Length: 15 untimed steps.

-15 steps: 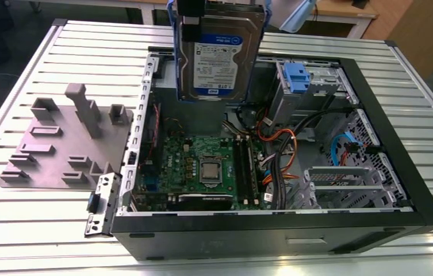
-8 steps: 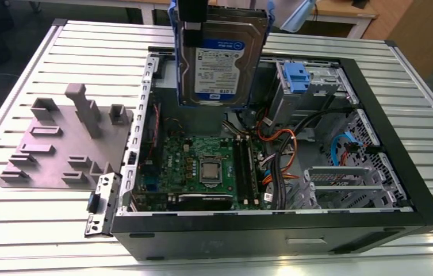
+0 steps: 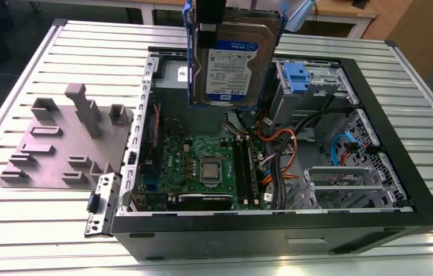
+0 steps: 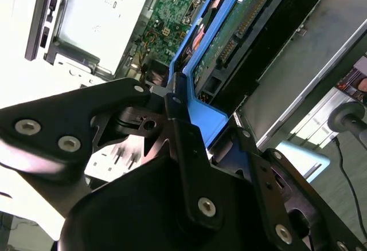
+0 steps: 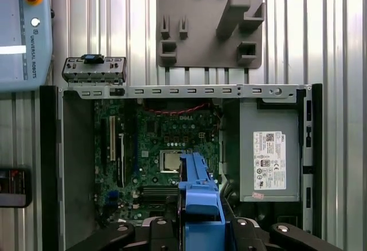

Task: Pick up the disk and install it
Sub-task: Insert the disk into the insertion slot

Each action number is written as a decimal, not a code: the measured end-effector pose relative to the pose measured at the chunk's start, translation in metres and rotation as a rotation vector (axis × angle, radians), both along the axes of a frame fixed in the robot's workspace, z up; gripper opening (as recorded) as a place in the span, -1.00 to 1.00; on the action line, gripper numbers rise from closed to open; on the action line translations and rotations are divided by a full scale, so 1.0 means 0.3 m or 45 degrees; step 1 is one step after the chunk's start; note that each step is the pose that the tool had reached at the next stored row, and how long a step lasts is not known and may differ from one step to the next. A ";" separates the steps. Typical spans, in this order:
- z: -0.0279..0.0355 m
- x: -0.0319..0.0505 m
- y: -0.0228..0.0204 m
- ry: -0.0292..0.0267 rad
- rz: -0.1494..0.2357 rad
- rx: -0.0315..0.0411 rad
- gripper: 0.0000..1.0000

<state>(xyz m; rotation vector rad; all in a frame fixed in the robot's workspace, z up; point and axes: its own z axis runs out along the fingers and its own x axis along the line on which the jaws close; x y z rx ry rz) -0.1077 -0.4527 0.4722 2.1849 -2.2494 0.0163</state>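
One gripper [image 4: 178, 99] clamps the blue rail [image 4: 202, 113] of the disk [image 3: 236, 57] and holds it up in the air. The disk hangs upright over the far part of the open case [image 3: 278, 237], above the green board [image 3: 200, 155].

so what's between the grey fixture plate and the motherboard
The case's metal side rail runs between them, clear in the first wrist view.

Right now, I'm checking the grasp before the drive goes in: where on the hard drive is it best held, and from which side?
Probably by the end of its blue carrier, from above, as the pincer has it now. The hard drive hangs upright over the open computer case, so a top-end hold leaves the lower end and label face free.
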 end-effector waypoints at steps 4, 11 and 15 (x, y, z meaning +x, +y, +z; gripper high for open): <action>0.000 0.016 -0.001 0.0001 0.000 -0.0002 -0.26; -0.002 0.031 -0.002 0.0001 0.000 -0.0001 -0.26; -0.002 0.033 -0.002 0.0001 0.000 -0.0001 -0.26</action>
